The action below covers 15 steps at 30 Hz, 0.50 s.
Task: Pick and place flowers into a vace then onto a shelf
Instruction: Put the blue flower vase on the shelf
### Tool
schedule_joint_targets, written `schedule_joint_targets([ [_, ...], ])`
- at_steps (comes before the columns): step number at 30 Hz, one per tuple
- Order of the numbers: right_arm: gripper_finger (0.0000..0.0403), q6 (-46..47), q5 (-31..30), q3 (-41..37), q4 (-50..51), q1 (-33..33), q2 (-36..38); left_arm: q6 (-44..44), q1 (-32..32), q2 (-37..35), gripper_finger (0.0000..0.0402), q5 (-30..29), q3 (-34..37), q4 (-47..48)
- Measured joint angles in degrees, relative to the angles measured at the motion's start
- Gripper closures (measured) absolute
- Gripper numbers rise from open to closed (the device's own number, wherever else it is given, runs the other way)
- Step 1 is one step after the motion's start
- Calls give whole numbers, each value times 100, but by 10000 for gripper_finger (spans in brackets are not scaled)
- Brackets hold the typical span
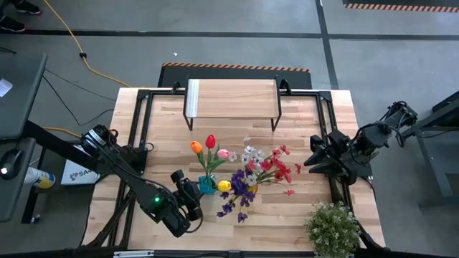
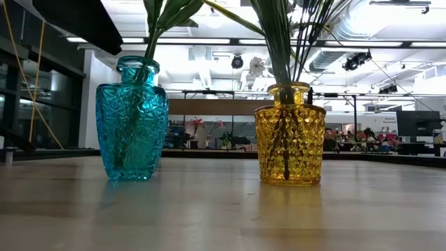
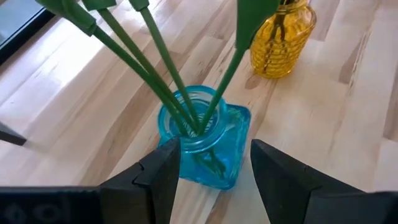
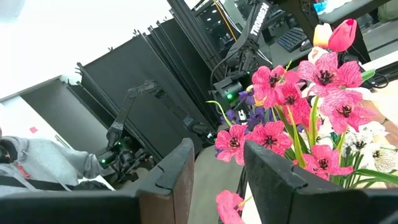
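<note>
I count two vases in the middle of the table, each with flowers (image 1: 240, 168) in it. The blue vase (image 3: 205, 146) stands on the left and holds four green stems as far as I can count in the left wrist view; from above I see an orange tulip (image 1: 196, 147), a red tulip (image 1: 211, 141) and a pink tulip (image 1: 223, 153) over it. A yellow bloom (image 1: 224, 185) lies low beside it, but I cannot tell which vase it belongs to. The yellow vase (image 2: 289, 136) stands just to the right, well apart from the blue one. From above it is almost wholly hidden under its sprays: red (image 1: 280, 168), purple (image 1: 239, 190) and white (image 1: 250, 154). In the low view most of the blooms are cut off at the top edge; stems, leaves and a white bloom show.

The shelf (image 1: 232, 98) stands at the far side of the table, beyond both vases, with nothing on its plank top.

My left gripper (image 3: 214, 168) is on the near side of the blue vase with its fingers apart, one to each side of the vase body and just short of it; I cannot tell whether either finger touches the glass. My right gripper (image 4: 214, 168) waits at the right edge of the table, fingers apart with nothing between them, pointing toward the red spray.

A pale-green potted plant (image 1: 333, 228) sits at the near right corner, partly cut off.
</note>
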<state>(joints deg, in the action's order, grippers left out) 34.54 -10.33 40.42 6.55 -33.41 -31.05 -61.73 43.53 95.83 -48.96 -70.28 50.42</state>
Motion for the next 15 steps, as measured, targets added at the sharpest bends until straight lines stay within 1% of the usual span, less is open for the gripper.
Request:
schedule_joint_targets([
  [10,272,-2,-43,0,-13,1,1,0,0,-2,174,54,5,205],
  [15,272,-2,-44,0,-24,0,0,0,0,-9,174,7,283,-46],
])
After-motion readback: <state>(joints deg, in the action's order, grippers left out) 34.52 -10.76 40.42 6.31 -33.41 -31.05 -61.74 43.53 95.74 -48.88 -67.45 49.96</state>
